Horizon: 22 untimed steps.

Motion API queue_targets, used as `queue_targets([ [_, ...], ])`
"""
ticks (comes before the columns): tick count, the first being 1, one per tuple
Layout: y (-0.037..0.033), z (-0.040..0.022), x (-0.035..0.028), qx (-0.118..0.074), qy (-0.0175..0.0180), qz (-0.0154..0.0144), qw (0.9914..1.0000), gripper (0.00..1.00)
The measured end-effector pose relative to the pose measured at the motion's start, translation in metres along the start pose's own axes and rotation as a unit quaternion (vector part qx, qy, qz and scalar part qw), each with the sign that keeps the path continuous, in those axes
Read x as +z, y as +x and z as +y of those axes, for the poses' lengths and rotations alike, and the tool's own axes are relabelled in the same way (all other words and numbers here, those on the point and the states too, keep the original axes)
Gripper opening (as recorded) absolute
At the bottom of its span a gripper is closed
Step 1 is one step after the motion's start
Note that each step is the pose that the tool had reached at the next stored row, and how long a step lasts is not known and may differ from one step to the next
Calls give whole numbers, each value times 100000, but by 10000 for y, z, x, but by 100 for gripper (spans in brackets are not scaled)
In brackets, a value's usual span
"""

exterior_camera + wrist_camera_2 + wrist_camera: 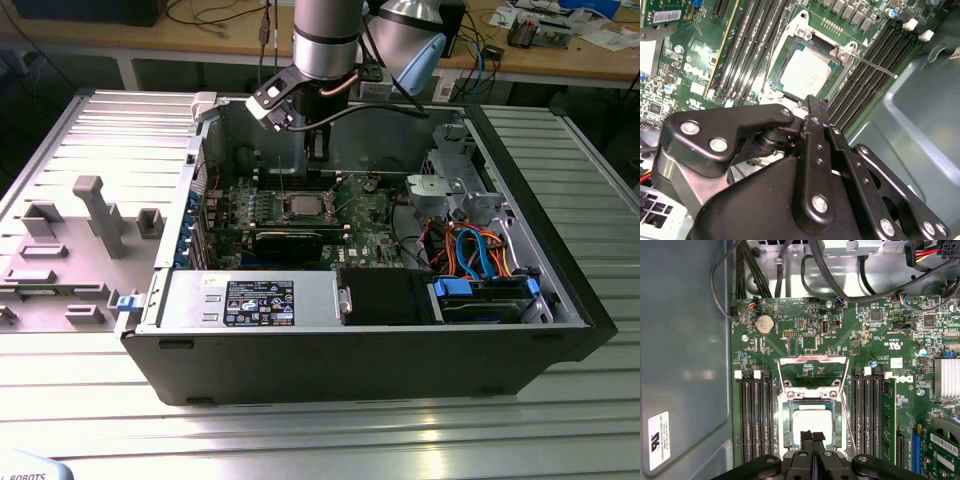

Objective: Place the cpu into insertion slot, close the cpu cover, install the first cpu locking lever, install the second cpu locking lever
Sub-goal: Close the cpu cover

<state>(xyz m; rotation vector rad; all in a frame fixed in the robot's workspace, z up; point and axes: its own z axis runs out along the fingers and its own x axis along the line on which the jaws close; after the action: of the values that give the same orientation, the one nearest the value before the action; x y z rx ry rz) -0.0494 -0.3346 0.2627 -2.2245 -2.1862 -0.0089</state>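
Right now I am holding my end effector (812, 436) with its fingertips pressed together, gripping nothing, poised right over the cpu (812, 421). The cpu is sitting flat inside the insertion slot (788, 426), directly beneath my tips. Just beyond them, the cpu cover (812, 359) is standing swung open over the green motherboard (880, 340), so I am judging the cover closing to be the step in hand. To do it well, I am thinking of pushing on the frame's far bar only, keeping off the chip's top and staying clear of the thin locking lever (875, 66) sticking out beside the slot.
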Motion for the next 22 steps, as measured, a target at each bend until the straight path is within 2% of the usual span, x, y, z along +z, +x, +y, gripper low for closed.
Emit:
queue_targets([
  [4, 2, 38, 0, 9, -3, -158, 100000, 11],
  [12, 2, 41, -3, 10, 0, -166, 100000, 11],
  [16, 3, 40, -58, 9, -2, -182, 100000, 11],
  [19, 4, 64, -62, 12, -10, -454, 99999, 11],
  [22, 10, 144, -63, 19, -15, -859, 99996, 11],
])
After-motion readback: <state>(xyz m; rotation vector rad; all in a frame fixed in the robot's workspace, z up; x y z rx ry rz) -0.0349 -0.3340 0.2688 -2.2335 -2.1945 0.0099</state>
